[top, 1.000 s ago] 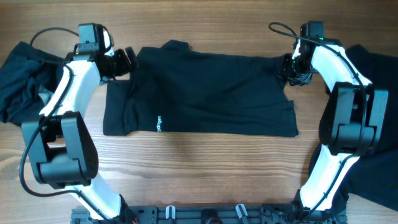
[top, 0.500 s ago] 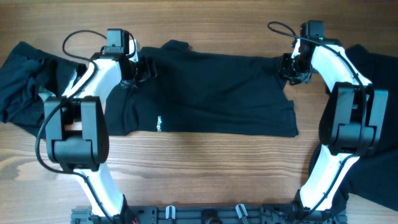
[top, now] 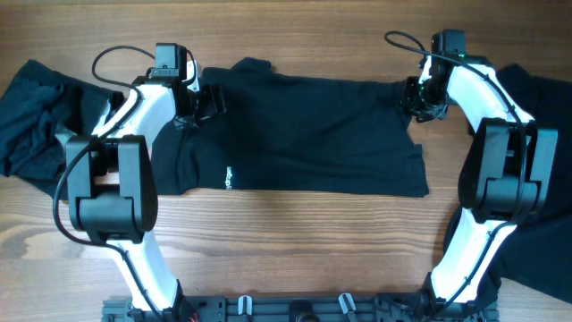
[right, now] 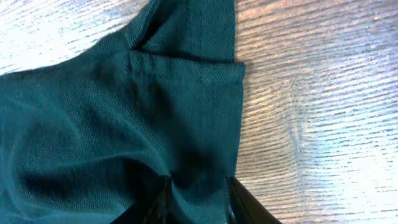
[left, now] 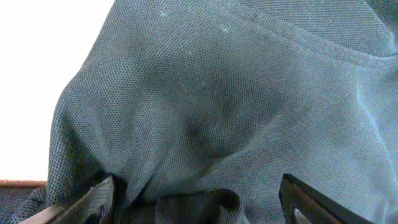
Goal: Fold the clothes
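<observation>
Overhead view, item 1: dark polo shirt, spread flat on the wooden table, centre towards 12 o'clock.
Item 2: my left gripper, at the shirt's 10 o'clock shoulder. The left wrist view shows its fingers spread wide, with fabric bunched between them and nothing clamped.
Item 3: my right gripper, at the shirt's 2 o'clock sleeve. Its fingers are drawn close, pinching the sleeve cloth.
Item 4: dark clothes heap, at 9 o'clock.
Item 5: second dark heap, at 3 o'clock.
</observation>
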Robot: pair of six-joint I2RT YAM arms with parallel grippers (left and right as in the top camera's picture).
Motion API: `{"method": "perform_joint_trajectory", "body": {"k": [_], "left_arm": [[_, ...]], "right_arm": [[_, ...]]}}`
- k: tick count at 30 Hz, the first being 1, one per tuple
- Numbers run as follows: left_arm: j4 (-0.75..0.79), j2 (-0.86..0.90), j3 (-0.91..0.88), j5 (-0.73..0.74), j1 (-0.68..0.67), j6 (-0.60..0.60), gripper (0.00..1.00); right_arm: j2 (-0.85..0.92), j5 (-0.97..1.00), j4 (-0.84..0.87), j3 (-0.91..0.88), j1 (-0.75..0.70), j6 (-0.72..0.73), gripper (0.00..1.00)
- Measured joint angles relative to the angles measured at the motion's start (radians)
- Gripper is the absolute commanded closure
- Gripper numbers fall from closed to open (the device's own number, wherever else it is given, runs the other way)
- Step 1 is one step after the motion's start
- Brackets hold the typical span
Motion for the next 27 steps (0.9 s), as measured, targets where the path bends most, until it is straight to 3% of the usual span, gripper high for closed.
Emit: {"method": "perform_joint_trajectory", "body": {"k": [6, 15, 18, 22, 27], "left_arm": [[-0.004, 0.000, 0.000, -0.003, 0.000, 0.003, 0.16], [-0.020, 0.000, -0.001, -0.003, 0.000, 0.008, 0.16], [-0.030, 0.000, 0.000, -0.003, 0.000, 0.014, 0.15], [-0.031, 0.000, 0.000, -0.003, 0.000, 0.015, 0.15], [-0.030, 0.000, 0.000, -0.003, 0.000, 0.015, 0.12]], "right_arm": [[0.022, 0.001, -0.014, 0.002, 0.000, -0.001, 0.96], [0.049, 0.106, 0.016, 0.055, -0.026, 0.018, 0.96], [0.057, 0.137, 0.071, 0.101, -0.073, 0.019, 0.92], [0.057, 0.146, 0.110, 0.124, -0.086, 0.003, 0.76], [0.044, 0.147, 0.064, 0.124, -0.084, -0.034, 0.67]]}}
